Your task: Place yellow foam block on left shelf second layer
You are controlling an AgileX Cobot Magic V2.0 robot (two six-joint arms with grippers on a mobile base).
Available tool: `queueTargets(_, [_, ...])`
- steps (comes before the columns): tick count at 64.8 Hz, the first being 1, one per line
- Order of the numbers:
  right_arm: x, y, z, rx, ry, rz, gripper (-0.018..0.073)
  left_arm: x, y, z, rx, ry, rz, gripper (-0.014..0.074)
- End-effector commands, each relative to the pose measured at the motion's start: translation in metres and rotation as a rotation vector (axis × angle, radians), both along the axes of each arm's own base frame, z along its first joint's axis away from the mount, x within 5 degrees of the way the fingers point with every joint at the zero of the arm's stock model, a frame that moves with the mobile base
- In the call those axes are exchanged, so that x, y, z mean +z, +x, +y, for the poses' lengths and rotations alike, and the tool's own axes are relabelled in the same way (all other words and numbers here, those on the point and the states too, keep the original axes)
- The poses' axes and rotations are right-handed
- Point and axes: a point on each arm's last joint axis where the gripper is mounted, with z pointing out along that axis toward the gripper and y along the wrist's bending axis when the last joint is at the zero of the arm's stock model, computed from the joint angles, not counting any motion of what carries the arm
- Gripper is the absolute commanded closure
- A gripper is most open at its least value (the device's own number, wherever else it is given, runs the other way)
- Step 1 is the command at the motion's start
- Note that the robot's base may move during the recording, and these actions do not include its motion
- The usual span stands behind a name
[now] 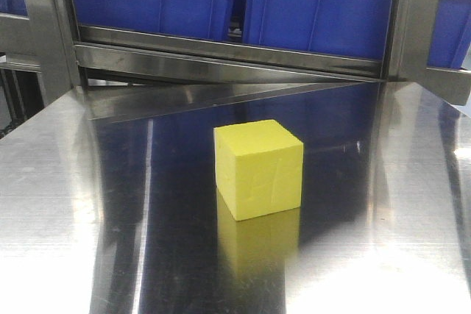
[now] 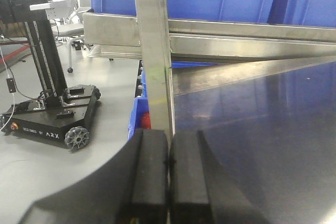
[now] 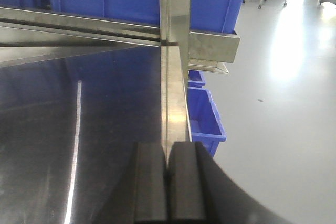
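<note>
Finding: the yellow foam block (image 1: 259,169) stands on the steel tabletop (image 1: 66,204), roughly midway between its left and right edges, with neither arm near it. Your left gripper (image 2: 169,150) and right gripper (image 3: 167,156) both have their pads pressed together and hold nothing. The pickup has not yet begun. Next, you must part one gripper's pads and straddle the block.

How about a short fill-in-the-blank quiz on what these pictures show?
1. The foam block standing on the steel table is ____ in colour.
2. The plastic bins behind it are ____.
3. The left gripper and the right gripper are both ____, with nothing between their fingers.
Missing words: yellow; blue; shut.
</note>
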Motion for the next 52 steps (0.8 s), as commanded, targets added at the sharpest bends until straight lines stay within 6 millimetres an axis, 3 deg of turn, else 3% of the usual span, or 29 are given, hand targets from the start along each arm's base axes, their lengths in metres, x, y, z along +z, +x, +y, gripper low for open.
queueTargets(1, [0.0159, -0.0019, 0.0004, 0.002, -0.004, -0.121, 0.0504, -0.0003, -0.0002, -0.0020, -0.024, -0.012, -0.072, 0.0460])
queueTargets(52, [0.0182, -0.0020, 0.0006, 0.004, -0.011, -0.146, 0.0504, -0.0003, -0.0002, -0.0020, -0.024, -0.012, -0.072, 0.0460])
